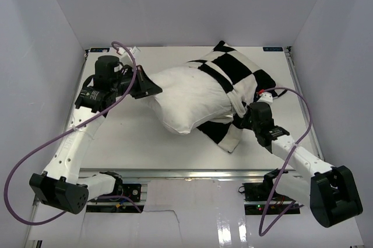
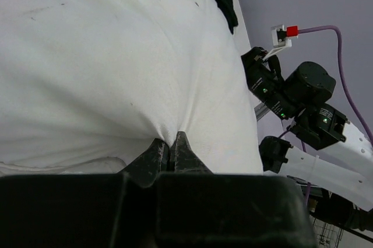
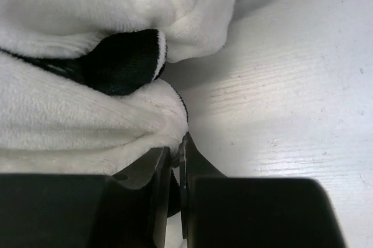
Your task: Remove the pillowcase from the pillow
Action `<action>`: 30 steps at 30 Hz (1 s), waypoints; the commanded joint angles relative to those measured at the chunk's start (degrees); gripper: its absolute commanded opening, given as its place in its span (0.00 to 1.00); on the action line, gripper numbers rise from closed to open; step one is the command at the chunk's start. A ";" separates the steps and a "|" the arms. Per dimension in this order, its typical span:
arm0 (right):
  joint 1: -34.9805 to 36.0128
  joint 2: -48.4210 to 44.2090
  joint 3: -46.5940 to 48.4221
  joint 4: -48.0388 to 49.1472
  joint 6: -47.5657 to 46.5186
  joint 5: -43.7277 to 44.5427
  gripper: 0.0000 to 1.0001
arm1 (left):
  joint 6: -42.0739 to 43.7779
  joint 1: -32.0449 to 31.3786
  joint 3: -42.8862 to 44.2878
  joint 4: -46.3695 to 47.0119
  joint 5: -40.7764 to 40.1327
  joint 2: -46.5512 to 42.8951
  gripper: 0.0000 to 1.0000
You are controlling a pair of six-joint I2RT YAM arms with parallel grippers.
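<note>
With left gripper (image 2: 170, 150), pinches a fold at the left end of the pillow (image 1: 186, 101). With right gripper (image 3: 176, 157), clamps the pillowcase (image 1: 233, 70) hem at near right. Slants up from the table (image 1: 134, 143) to the left gripper, bare at left, covered far right.

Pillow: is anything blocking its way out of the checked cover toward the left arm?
Nothing visible does. The left pincer is shut on the bare white end of the pillow, the right pincer is shut on the edge of the cover, and only the cover itself wraps the pillow's other end.
</note>
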 commanded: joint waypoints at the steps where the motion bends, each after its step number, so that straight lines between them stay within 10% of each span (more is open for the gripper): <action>1: -1.17 -2.65 2.12 -1.18 -3.81 -0.67 0.08 | 2.33 1.40 -2.58 3.98 2.53 -6.42 0.00; 3: -1.00 -5.54 6.68 -7.24 -5.41 -2.89 0.21 | 2.69 1.40 -7.48 5.72 4.88 -8.27 0.00; 5: -0.74 -10.79 9.85 -8.48 -7.70 -7.63 0.57 | 1.64 1.31 -13.37 9.76 7.79 -12.92 0.00; 8: -0.56 -15.03 12.23 -5.86 -11.30 -20.27 0.74 | 0.23 1.31 -22.09 13.03 5.27 -19.06 0.00; 22: 10.34 28.09 65.44 -22.33 -31.08 -27.69 0.76 | -2.68 1.22 -33.88 14.44 1.03 -30.34 0.00; 30: 13.42 43.04 74.28 -28.44 -35.30 -25.86 0.76 | -2.41 1.22 -33.10 14.53 0.42 -30.78 0.00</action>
